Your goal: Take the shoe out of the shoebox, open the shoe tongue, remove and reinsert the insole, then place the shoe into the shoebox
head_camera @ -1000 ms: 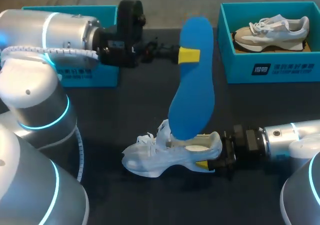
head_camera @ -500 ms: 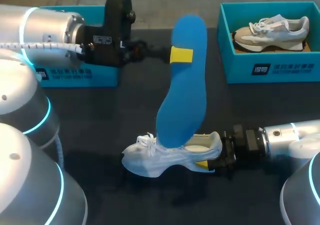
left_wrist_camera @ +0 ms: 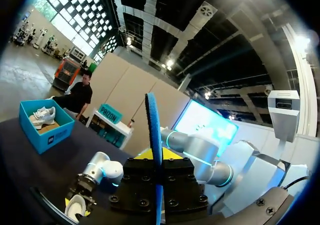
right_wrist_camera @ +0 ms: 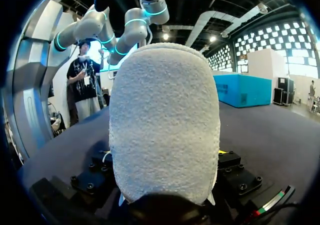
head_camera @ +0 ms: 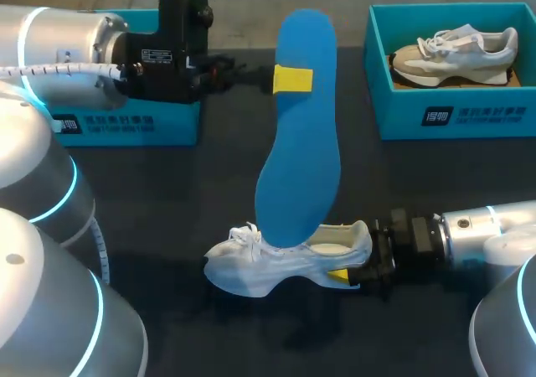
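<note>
Dark cloth covered the counter (head_camera: 209, 176), and seen from above the white shoe (head_camera: 285, 264) stood on its sole toward six o'clock, toe to nine and heel to three. Our right arm (head_camera: 486, 226) came in from four o'clock to the heel. One yellow tip showed pressed against the heel's side and the other was hidden. The wrist camera saw only the nubbly heel close ahead, so we judged the right jaws closed on the shoe.

Our left arm (head_camera: 67, 46) reached across from ten o'clock, and the left jaws were pinched tight on the blue insole (head_camera: 297, 142) near its upper end. The insole hung in the air with its long axis running from twelve down to about six-thirty. Its broader end was just over the shoe's laces and opening; we could not tell whether it touched.

From the left jaws the shoe's opening lay at six, straight along the insole. That axis ran nearly crosswise to the shoe's nine-to-three line, so we reckoned the lower end must swing toward the toe before sliding in.

The insole looked thin, smooth and bright blue. The shoe was pale mesh with loose laces and a cream footbed showing inside.

A teal shoebox (head_camera: 142, 124) sat at ten o'clock, its inside hidden. A second box (head_camera: 452, 113) at two held a beige-and-white shoe (head_camera: 456, 54).
</note>
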Motion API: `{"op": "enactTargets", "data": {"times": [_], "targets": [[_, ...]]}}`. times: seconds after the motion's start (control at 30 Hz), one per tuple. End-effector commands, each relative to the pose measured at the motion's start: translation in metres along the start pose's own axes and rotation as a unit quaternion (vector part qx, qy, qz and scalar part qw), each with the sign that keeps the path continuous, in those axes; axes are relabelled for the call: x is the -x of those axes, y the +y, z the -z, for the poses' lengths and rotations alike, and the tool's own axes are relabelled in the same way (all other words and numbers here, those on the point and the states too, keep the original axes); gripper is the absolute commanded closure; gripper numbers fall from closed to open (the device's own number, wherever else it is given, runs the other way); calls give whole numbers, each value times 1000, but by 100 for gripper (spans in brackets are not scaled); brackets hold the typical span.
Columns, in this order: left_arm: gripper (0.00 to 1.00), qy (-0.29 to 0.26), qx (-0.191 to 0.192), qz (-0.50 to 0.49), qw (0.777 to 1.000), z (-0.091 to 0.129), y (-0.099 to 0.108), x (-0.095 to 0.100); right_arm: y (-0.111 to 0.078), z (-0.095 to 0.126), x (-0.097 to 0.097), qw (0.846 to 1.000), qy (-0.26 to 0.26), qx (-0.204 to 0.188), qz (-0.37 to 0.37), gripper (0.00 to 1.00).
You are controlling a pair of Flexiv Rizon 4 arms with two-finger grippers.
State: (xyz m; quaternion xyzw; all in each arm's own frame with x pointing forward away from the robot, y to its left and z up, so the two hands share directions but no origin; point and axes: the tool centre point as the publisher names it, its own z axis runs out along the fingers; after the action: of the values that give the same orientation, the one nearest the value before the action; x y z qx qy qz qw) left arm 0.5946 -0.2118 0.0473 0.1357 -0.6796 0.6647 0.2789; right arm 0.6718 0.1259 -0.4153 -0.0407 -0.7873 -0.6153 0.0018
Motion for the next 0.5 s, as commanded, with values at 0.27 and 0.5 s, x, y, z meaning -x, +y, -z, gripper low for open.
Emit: {"op": "enactTargets", "data": {"times": [0.27,0.5], "targets": [[100,-18,-8,13,1000,29,2,-24,-2,-1,0,1000,-1,-1,0,100],[100,10,24,1,1000,34,16,-17,-2,-1,0,1000,-1,-1,0,100]]}}
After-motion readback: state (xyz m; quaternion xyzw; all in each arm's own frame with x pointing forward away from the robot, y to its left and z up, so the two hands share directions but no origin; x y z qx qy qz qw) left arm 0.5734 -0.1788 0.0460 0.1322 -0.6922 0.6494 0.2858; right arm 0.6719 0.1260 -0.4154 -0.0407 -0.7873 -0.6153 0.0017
